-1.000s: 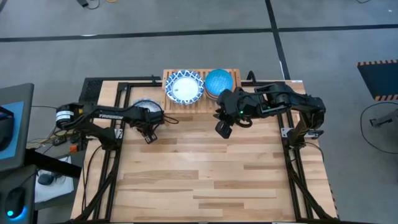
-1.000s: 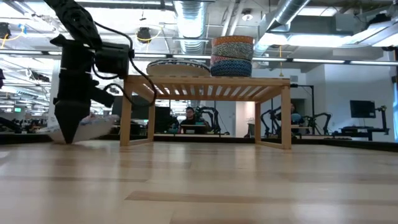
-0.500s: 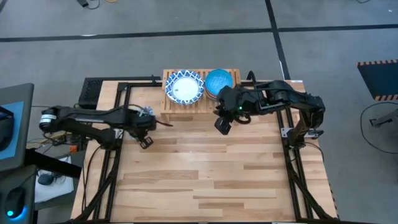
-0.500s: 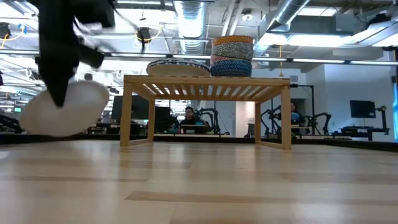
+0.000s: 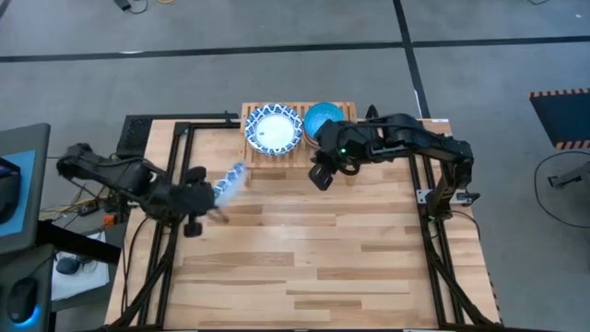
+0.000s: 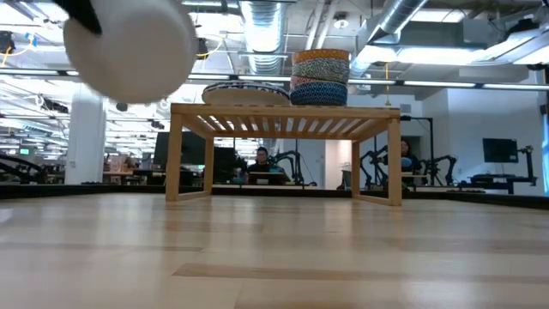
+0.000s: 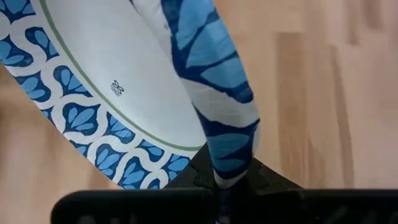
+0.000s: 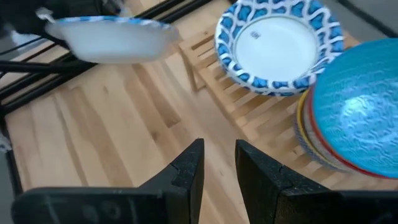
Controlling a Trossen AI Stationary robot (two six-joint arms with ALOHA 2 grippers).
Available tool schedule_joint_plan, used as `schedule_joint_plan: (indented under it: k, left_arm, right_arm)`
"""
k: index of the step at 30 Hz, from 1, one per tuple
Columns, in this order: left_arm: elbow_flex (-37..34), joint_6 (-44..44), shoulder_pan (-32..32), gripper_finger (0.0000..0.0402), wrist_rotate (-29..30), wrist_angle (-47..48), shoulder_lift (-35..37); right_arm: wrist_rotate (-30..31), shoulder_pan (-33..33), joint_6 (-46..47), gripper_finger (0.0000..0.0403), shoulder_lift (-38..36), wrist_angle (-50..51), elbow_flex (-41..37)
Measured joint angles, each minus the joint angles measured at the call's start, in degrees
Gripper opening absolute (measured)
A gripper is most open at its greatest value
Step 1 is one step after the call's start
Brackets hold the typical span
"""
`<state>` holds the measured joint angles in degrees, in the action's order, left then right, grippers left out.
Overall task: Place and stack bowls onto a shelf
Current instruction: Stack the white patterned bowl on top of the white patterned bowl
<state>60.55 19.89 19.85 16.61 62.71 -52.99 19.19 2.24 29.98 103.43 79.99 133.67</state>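
A wide blue-and-white patterned dish [image 5: 230,179] with a white centre hangs tipped in the air over the table's left part, with my left gripper [image 5: 212,191] shut on it. In the low view its white underside [image 6: 129,47] faces the near edge. The shelf [image 5: 295,155] stands at the far middle. On its slats rest a second patterned dish [image 5: 273,129] and a stack of small bowls with a bright blue one [image 5: 324,119] on top. My right gripper [image 5: 320,175] hovers open just in front of the shelf, nothing between its fingers. My left gripper pinches the dish's rim [image 7: 229,163] between its two fingers, one on the patterned inner face and one on the underside. The fingers come slanting down from the table's left side. The dish is lifted clear of the table and stands out beyond the fingers, tilted steeply.
Black frame rails [image 5: 175,148] run along the table's left and right sides. The plank tabletop [image 5: 313,258] stretches from the shelf to the near edge. A monitor and cables [image 5: 23,184] sit beyond the left edge.
My left gripper has taken hold of the dish that lay on the table left of the shelf. It has risen with it and drawn back toward the table's left and near edges. The dish is lifted clear and has tipped up. My right gripper has moved slightly toward the shelf.
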Motion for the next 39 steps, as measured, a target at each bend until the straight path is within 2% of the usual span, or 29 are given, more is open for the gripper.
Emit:
schedule_joint_plan:
  k: [3, 7, 11, 16, 23, 31, 35, 39]
  left_arm:
    - [3.50, -10.33, 4.83, 0.0000, 1.15, -0.01, -2.32]
    - [7.86, -24.08, 9.50, 0.0000, 5.19, 0.10, -6.14]
    - [12.89, -33.11, 10.25, 0.0000, 10.99, -0.02, -10.71]
    - [20.09, -41.67, 10.28, 0.0000, 11.06, -0.11, -15.85]
    - [25.91, -44.82, 10.15, 0.0000, 8.89, 1.09, -18.74]
    - [25.97, -41.08, 10.17, 0.0000, 5.08, 3.85, -18.62]
    - [25.97, -40.52, 10.21, 0.0000, 1.19, 3.79, -18.62]
    - [25.97, -40.43, 10.19, 0.0000, 0.65, 3.05, -18.62]
  right_arm:
    - [-2.45, -0.17, -1.39, 0.0123, 0.32, -1.84, -0.03]
    - [-5.28, 0.89, -11.33, 0.0136, 1.23, -5.62, -0.06]
    - [-8.00, 3.48, -26.84, 0.0136, 2.56, -10.02, 0.05]
    - [-8.34, 6.80, -41.04, 0.0123, 5.40, -14.16, -0.02]
    - [-4.78, 9.53, -50.78, 0.0119, 7.60, -16.54, -0.07]
    - [2.33, 11.79, -50.59, 0.0119, 7.33, -14.69, -0.04]
    - [3.06, 13.43, -51.32, 0.0118, 5.91, -15.16, 0.04]
    - [3.24, 14.81, -51.61, 0.0118, 5.04, -16.62, -0.02]
